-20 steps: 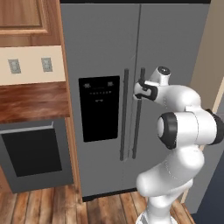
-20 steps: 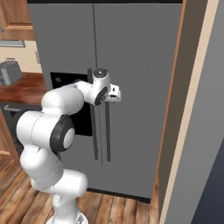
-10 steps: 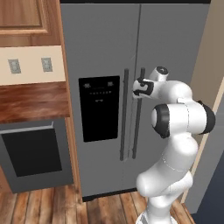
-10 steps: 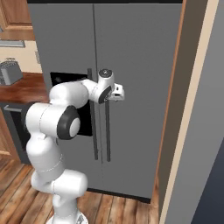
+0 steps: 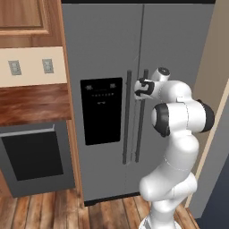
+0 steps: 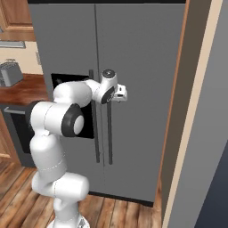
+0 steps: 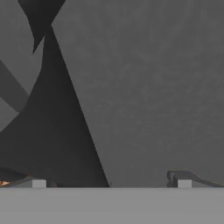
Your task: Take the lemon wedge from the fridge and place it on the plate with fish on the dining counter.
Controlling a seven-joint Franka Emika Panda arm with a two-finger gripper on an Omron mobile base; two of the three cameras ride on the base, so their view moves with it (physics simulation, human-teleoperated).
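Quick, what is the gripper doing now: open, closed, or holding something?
Gripper: open, holding nothing, at the fridge door handles.

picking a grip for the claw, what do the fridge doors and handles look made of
Fridge: doors look like brushed or painted metal, a flat matte grey with no reflections, though it is a render. Handles: long dark vertical bars, probably dark metal or plastic, smooth; the look leaves it open.

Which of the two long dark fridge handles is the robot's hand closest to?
The right-hand door handle. The gripper, jaws open, sits right at its upper part, while the left-hand door handle stands just beside it, nearer the black dispenser panel.
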